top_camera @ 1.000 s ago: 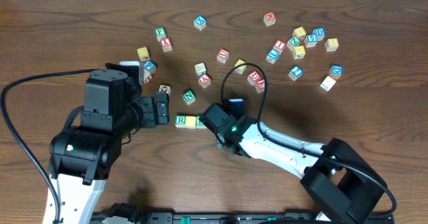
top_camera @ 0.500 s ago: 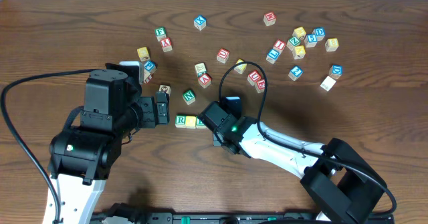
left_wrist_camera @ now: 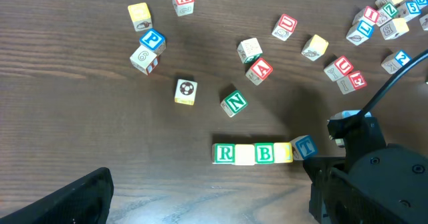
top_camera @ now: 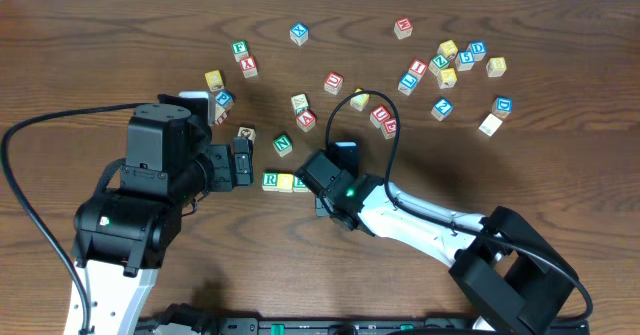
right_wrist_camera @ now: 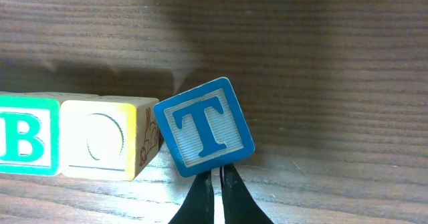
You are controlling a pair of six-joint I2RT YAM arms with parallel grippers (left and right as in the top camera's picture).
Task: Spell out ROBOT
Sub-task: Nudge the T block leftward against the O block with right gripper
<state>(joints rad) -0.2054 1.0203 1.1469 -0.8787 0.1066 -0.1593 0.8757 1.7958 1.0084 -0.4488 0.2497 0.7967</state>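
Observation:
A row of blocks reads R point(left_wrist_camera: 225, 153), O point(left_wrist_camera: 245, 154), B point(left_wrist_camera: 265, 153), O point(left_wrist_camera: 283, 152) on the wooden table. A blue T block point(right_wrist_camera: 204, 127) lies tilted at the row's right end, its corner touching the yellow O block point(right_wrist_camera: 100, 144). My right gripper point(right_wrist_camera: 217, 174) is shut, and its tips press against the T block's lower edge. In the overhead view the right gripper point(top_camera: 322, 183) covers the row's right end; only the R block point(top_camera: 270, 181) and its neighbours show. My left gripper point(left_wrist_camera: 207, 207) is open and empty, held high above the table to the left of the row.
Loose letter blocks lie behind the row: a green N point(left_wrist_camera: 235, 102), a red A point(left_wrist_camera: 261, 69), a picture block point(left_wrist_camera: 185, 91) and a blue P point(left_wrist_camera: 152, 40). Several more blocks cluster at the far right point(top_camera: 450, 60). The right arm's cable point(top_camera: 345, 110) loops over the blocks.
My right gripper has edged slightly toward the row, nudging the T block. The left arm has not moved.

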